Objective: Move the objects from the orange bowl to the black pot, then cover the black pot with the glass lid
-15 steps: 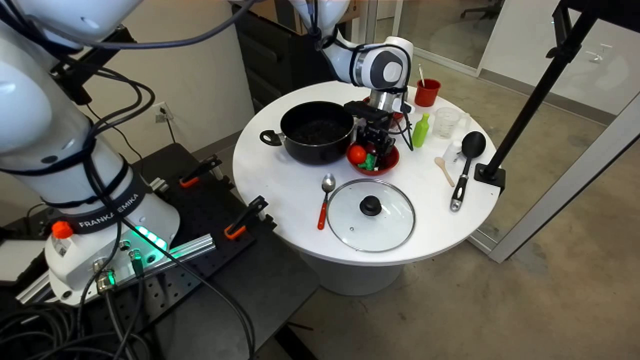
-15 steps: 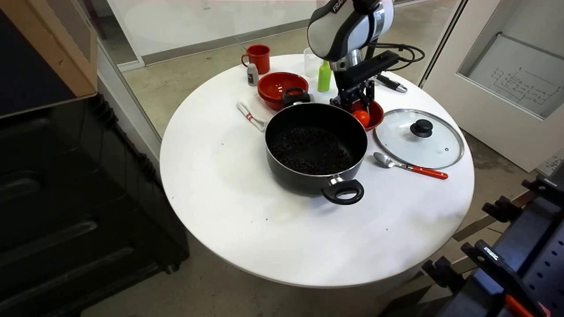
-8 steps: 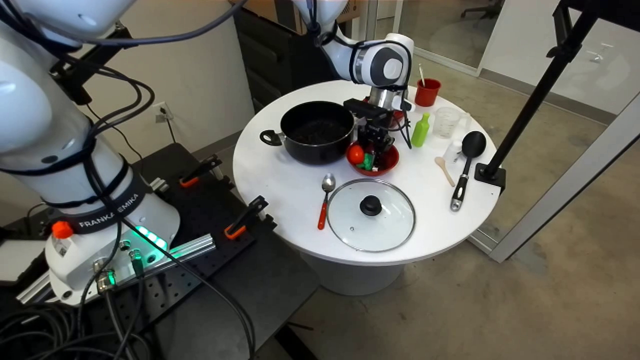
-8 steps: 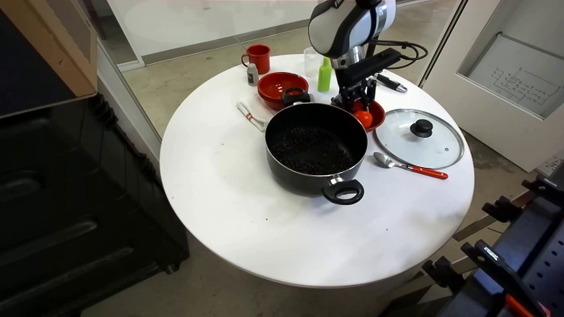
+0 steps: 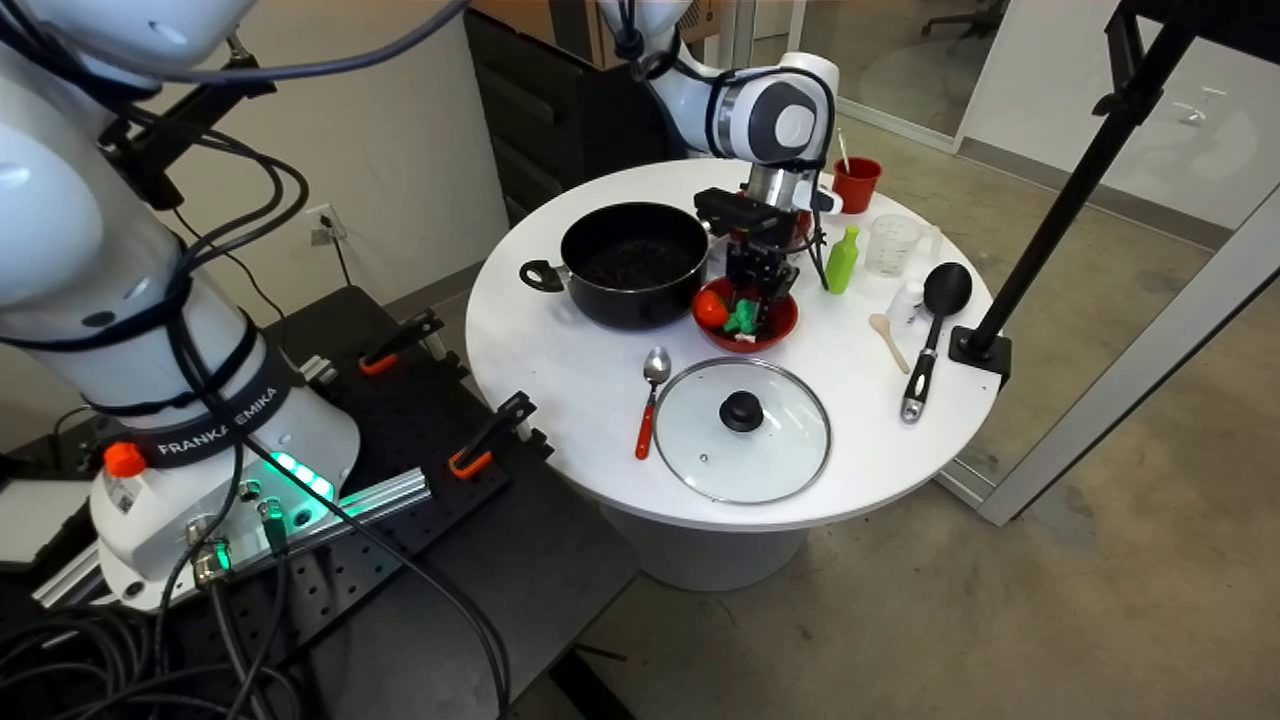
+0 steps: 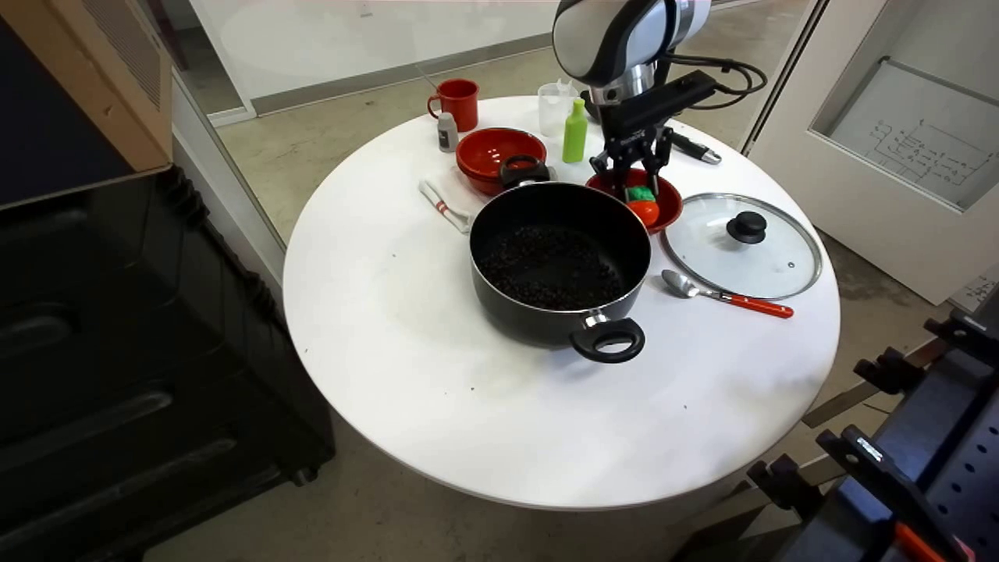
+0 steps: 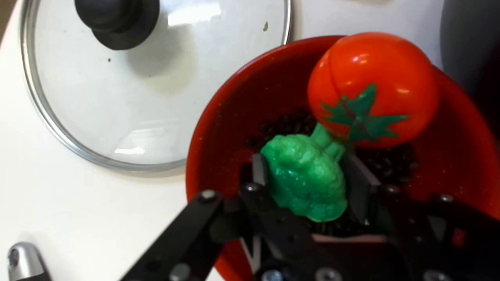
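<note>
The orange bowl (image 5: pixel 786 322) stands beside the black pot (image 5: pixel 640 303) and holds a red toy tomato (image 7: pixel 375 74), a green toy broccoli (image 7: pixel 304 175) and small dark bits. In the wrist view my gripper (image 7: pixel 310 175) has one finger on either side of the broccoli's head and is shut on it. The broccoli's stem lies against the tomato. In both exterior views the fingers are low over the bowl. Dark bits cover part of the pot's floor (image 6: pixel 562 269). The glass lid (image 6: pixel 753 269) lies flat on the table, its black knob up.
A red-handled spoon (image 5: pixel 652 392) lies by the lid. Beyond the pot are stacked red bowls (image 6: pixel 499 152) and a folded cloth (image 6: pixel 445 204). A pale green bottle (image 5: pixel 842 262), a clear measuring cup (image 5: pixel 892 247), a red mug (image 6: pixel 458 103) and a black serving spoon (image 5: pixel 946 292) stand or lie farther out.
My gripper has shut on the broccoli and risen a little. The broccoli now shows between the fingers in both exterior views. The tomato has shifted slightly in the bowl.
</note>
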`<state>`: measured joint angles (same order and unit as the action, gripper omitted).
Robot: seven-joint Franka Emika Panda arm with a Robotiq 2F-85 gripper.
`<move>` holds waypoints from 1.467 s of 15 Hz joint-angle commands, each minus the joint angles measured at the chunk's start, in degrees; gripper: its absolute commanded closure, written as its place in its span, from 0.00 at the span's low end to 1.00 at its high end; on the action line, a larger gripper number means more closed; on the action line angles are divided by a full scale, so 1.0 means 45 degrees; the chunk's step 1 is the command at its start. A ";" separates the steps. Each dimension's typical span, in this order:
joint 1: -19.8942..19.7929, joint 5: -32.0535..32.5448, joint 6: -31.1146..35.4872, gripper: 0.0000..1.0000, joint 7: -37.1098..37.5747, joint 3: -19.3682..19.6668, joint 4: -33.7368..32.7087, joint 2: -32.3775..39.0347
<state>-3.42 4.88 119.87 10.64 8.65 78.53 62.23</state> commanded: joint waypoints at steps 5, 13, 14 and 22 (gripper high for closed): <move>0.0262 0.0022 0.1579 0.75 0.0973 0.0269 0.1707 -0.1686; 0.1661 0.1050 0.4314 0.75 0.1282 0.0445 0.5146 -0.4402; 0.1846 0.1142 0.4737 0.75 0.1437 0.0478 0.5657 -0.4876; 0.3534 0.3108 0.5451 0.75 0.2850 0.0967 0.8312 -0.7676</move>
<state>9.48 14.28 144.65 20.71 11.90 112.15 30.79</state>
